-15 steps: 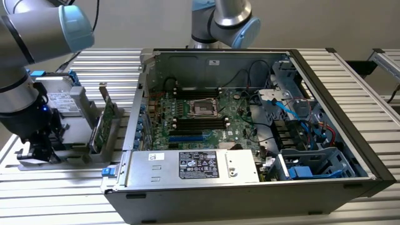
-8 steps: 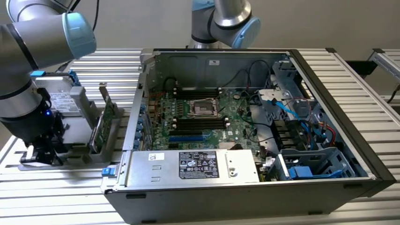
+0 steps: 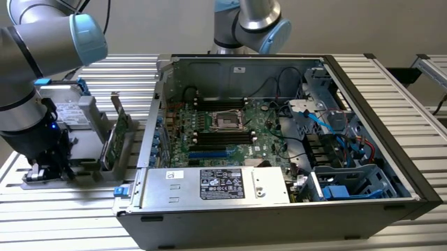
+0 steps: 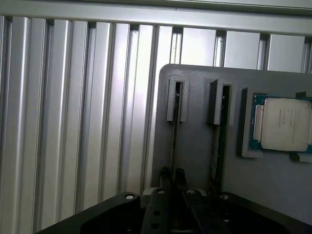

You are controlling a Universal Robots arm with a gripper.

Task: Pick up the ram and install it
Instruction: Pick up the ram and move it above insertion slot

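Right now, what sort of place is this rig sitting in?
Probably a robotics lab bench set up for PC assembly: a slatted aluminium table, an open computer case with its motherboard exposed, and a grey fixture holding loose parts beside it.

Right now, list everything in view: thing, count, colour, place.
computer case: one, black, open, on the table
motherboard: one, green, inside the case
power supply: one, silver, case's near side
tray: one, grey, exterior view's left of the case
ram: one, dark, edge-on in a tray slot
second stick: one, edge-on, neighbouring slot
processor: one, silver, tray recess
bracketed card: one, green, standing in tray
drive: one, grey, blue tabs, in tray
table: one, silver slats
arm: one, grey and blue
gripper: one, black, at the ram
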